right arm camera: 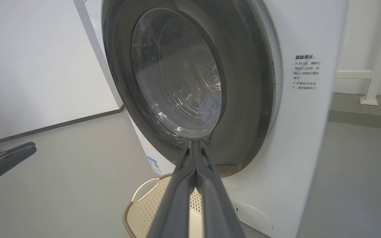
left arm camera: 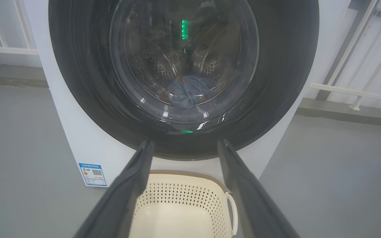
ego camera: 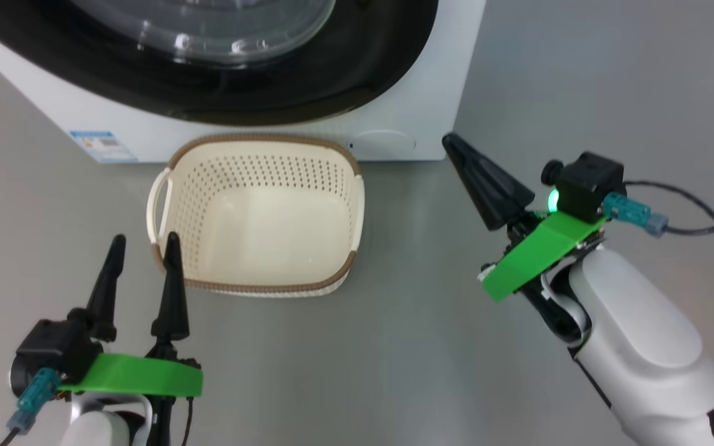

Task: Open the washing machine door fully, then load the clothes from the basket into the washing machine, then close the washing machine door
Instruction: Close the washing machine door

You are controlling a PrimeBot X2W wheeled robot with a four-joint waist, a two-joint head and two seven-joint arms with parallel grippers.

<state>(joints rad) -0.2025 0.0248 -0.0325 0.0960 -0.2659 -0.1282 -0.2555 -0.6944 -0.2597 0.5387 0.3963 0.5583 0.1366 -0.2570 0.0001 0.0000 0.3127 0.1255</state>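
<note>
Grey floor [ego camera: 394, 341], no counter in use.

Washing machine [ego camera: 431, 93]: white front-loader standing on the floor, facing the robot.

Washing machine door [left arm camera: 184, 66]: black glossy rim and clear bulged glass, lying flush against the machine front, shut.

Basket [ego camera: 258, 179]: cream, perforated, brown rim, on the floor just in front of the machine and below the door. Its bare bottom shows.

Clothes [left arm camera: 187, 94]: a blue-grey heap with a touch of orange, seen through the door glass, lying low in the steel drum.

Left gripper [ego camera: 145, 237]: low, at the basket's near left corner, pointing toward the machine. Jaws released, spread wide, nothing between them. In the left wrist view they frame the basket's far rim.

Right gripper [ego camera: 449, 141]: to the right of the basket, aimed at the machine's lower right corner. Jaws clenched tip to tip, grasping nothing. Whether the tip touches the machine I cannot tell.

Blue label sticker [ego camera: 101, 145]: low on the machine front, left of the basket.
</note>
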